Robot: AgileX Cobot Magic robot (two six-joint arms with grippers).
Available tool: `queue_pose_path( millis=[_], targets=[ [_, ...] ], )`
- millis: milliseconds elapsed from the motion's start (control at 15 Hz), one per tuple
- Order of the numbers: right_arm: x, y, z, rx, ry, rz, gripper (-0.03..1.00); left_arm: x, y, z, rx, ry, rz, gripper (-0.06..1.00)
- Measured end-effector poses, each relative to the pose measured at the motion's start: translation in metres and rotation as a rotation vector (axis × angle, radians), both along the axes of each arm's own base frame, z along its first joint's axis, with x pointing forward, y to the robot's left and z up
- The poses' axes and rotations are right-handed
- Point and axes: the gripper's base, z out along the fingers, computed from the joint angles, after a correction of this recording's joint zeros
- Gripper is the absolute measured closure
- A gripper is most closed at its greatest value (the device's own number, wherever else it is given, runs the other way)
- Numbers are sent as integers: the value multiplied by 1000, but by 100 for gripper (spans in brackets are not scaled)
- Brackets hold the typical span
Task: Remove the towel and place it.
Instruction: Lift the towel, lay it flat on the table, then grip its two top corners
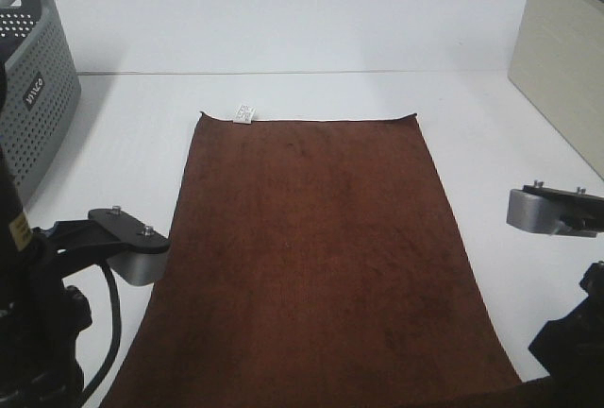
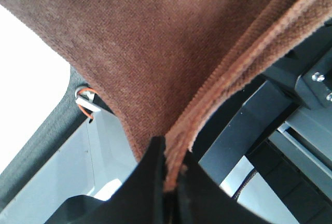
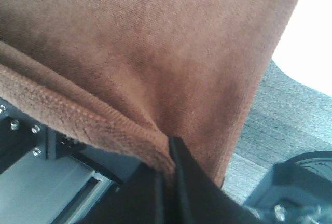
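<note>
Towel (image 1: 311, 247) pinched by left gripper (image 2: 171, 168) and right gripper (image 3: 167, 166)

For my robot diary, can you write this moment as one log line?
towel: spread on table, tag at far edge | left claw: shut on towel hem | right claw: shut on towel hem

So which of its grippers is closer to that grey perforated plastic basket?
Left. The left gripper pinches a near corner of the dark brown terry towel on the same side as the basket; the right gripper pinches the other near corner, across the towel from it.
</note>
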Motion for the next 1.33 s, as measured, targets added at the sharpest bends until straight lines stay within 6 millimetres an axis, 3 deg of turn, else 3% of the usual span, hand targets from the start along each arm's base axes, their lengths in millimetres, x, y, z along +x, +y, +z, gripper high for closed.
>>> queue_pose_path(
  millis=[667, 1133, 1267, 1333],
  targets=[
    [25, 17, -51, 71, 125, 25, 96, 9, -19, -49, 41, 171, 133, 94],
    [26, 18, -60, 78, 167, 54, 95, 12, -28, -56, 11, 202, 194, 94],
    [26, 18, -60, 78, 167, 54, 84, 13, -32, -55, -20, 212, 259, 87],
    [26, 18, -60, 77, 165, 53, 70, 13, -34, -55, -22, 213, 291, 77]
  ],
)
